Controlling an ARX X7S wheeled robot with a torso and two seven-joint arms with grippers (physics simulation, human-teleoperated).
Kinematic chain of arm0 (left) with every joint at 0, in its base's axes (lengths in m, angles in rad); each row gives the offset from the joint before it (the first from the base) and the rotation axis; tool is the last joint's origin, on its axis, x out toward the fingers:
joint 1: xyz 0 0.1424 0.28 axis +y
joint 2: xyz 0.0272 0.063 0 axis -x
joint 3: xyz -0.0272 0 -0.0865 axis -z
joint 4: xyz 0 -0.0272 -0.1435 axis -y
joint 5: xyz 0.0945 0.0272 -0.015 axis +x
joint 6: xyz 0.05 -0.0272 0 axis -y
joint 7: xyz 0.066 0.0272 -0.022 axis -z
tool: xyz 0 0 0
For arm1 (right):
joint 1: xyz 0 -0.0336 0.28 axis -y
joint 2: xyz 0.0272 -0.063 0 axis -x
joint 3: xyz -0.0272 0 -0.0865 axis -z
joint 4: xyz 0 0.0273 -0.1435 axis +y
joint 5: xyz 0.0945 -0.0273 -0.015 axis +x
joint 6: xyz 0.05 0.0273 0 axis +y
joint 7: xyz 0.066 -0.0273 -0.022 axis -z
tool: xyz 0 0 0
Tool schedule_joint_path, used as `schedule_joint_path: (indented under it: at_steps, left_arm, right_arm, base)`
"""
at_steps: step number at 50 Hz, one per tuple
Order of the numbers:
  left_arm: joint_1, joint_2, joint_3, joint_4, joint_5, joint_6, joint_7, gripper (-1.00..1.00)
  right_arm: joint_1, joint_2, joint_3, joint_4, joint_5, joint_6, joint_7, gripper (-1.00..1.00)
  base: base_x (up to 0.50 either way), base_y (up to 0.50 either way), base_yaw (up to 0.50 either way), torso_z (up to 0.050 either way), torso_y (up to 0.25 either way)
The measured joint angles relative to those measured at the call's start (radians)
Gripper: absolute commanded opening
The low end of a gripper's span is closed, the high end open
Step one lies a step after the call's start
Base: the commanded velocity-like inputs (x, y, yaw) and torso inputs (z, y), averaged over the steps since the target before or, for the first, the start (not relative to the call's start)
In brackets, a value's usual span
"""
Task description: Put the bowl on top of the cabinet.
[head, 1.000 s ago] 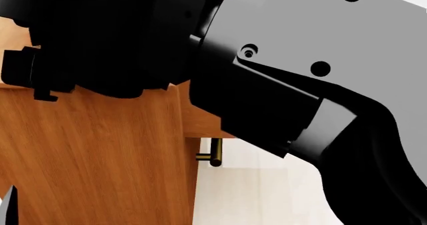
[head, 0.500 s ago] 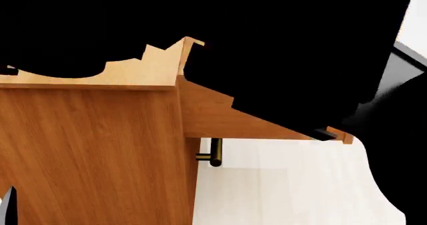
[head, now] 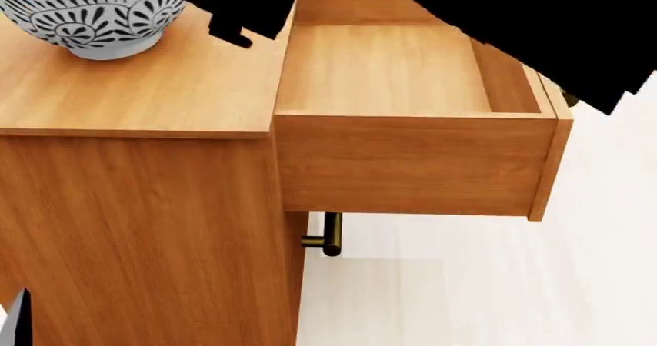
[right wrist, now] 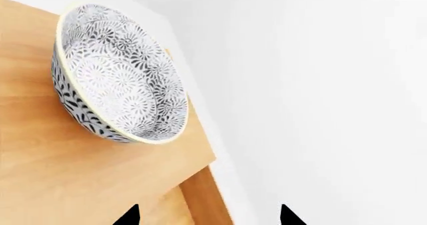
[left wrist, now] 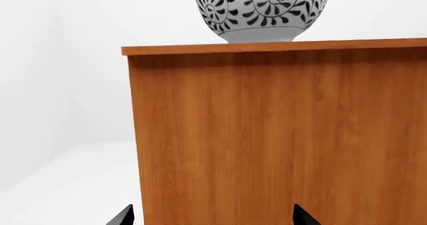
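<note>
Bowl [head: 91, 15] standing upright on the flat top of the cabinet [head: 144, 207], near a corner, untouched by either arm.

Bowl shows nothing inside but its speckled pattern; top drawer [head: 411, 161] pulled out, what shows of its inside bare; brass handle [head: 326, 234] visible beneath it. Left gripper [left wrist: 212, 217] fingers apart, holding nothing, facing the cabinet side panel; right gripper [right wrist: 208, 217] fingers apart, empty, clear of the bowl. Only the fingertips show in each wrist view; a black arm blocks the head view's upper part.
</note>
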Motion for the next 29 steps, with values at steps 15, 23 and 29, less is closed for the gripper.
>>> schedule_joint_path:
  at_steps: [15, 23, 29]
  left_arm:
    - [0.003, 0.001, 0.020, 0.003, 0.029, -0.001, -0.009, 1.00]
    - [0.002, 0.001, 0.028, 0.003, 0.039, -0.002, -0.013, 1.00]
    - [0.002, 0.001, 0.032, 0.003, 0.045, -0.002, -0.015, 1.00]
  right_arm:
    - [-0.058, 0.322, 0.107, -0.243, 0.167, 0.115, 0.225, 1.00]
    - [-0.051, 0.453, 0.155, -0.332, 0.248, 0.171, 0.307, 1.00]
    - [-0.045, 0.531, 0.182, -0.376, 0.290, 0.203, 0.347, 1.00]
  base:
    - [0.00, 0.00, 0.00, 0.000, 0.000]
    - [0.00, 0.00, 0.00, 0.000, 0.000]
    - [0.00, 0.00, 0.00, 0.000, 0.000]
